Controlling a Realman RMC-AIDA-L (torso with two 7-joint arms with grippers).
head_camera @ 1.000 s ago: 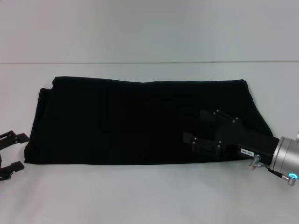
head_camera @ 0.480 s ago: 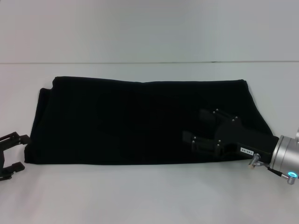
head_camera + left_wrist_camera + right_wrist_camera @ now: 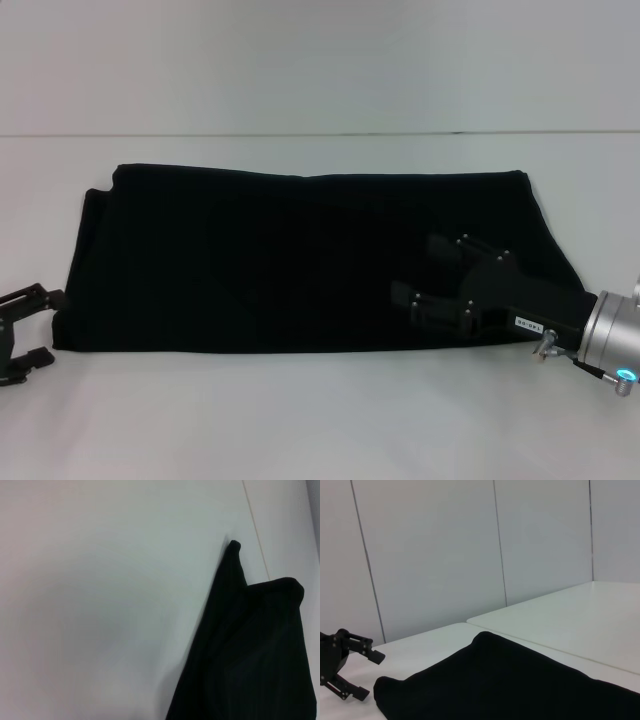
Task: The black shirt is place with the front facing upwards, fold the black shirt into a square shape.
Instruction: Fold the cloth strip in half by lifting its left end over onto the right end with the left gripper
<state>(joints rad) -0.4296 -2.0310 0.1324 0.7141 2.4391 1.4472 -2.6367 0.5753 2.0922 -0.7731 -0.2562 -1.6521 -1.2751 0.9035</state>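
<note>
Slid inward and down a little, left claw, toward the shirt since a second before, and sat just off the shirt's near left corner, fingers spread and holding nothing. Barely shifted, right claw, low over the shirt near its right end. Looked spread as well, upper and lower fingers set apart, though black metal against black cloth made it hard to say whether any fabric lay pinched between them.

Lay flat on the white table, the shirt, already folded into a long band running from beside the left claw across to beyond the right one. No chest print or neck label on show, so apparently front turned inward. From the left wrist camera, only a narrow corner of the shirt and bare table. From the right wrist camera, the shirt stretching away toward the left claw at the far end.

Judged step: fold the band across its length to reach a square. Best done by pinching the right end through all layers, close to the edge, lifting only enough to clear the cloth beneath, carrying it straight toward the left claw, and laying it down with edges matched. Risk: catching just the top layer and dragging the band askew.
</note>
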